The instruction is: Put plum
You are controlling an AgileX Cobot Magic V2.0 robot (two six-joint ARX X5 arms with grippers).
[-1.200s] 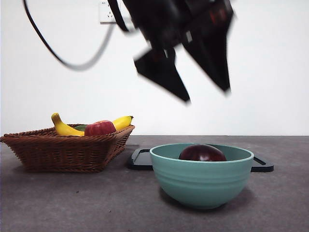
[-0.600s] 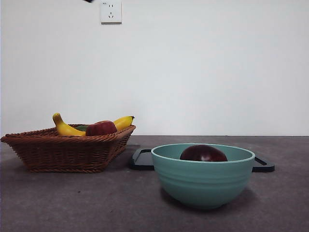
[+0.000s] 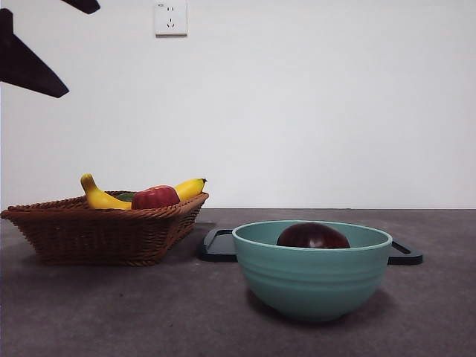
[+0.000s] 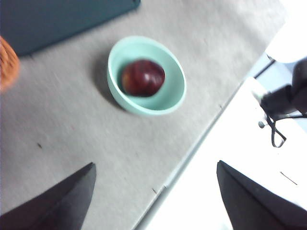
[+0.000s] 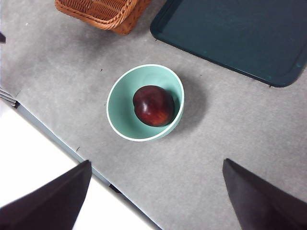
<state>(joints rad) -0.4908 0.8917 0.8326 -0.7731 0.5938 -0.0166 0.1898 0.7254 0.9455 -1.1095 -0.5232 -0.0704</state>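
Plum (image 3: 313, 236) sits inside teal bowl (image 3: 312, 286), dark maroon and glossy, top just above the rim in front view; right wrist view shows it (image 5: 153, 105) resting on the bowl's floor (image 5: 122, 115), nothing touching it

Bowl stands on grey table (image 3: 149, 312), near and right of centre. Dark tray (image 3: 217, 245) lies flat just behind it, edges showing either side

Wicker basket (image 3: 104, 230) to the left, farther back, well apart from bowl. Holds banana (image 3: 100, 197), red apple (image 3: 155, 197), something green between them, too hidden to identify

Left gripper (image 4: 153, 201): jaws spread wide, holding nothing, high above table edge, bowl (image 4: 146, 76) and plum (image 4: 143, 77) well below it

Right gripper (image 5: 156, 199): jaws likewise parted and empty, high over the bowl

Black tips at top left corner of front view (image 3: 30, 67) are the left gripper's

Wall socket (image 3: 170, 18) on white wall behind
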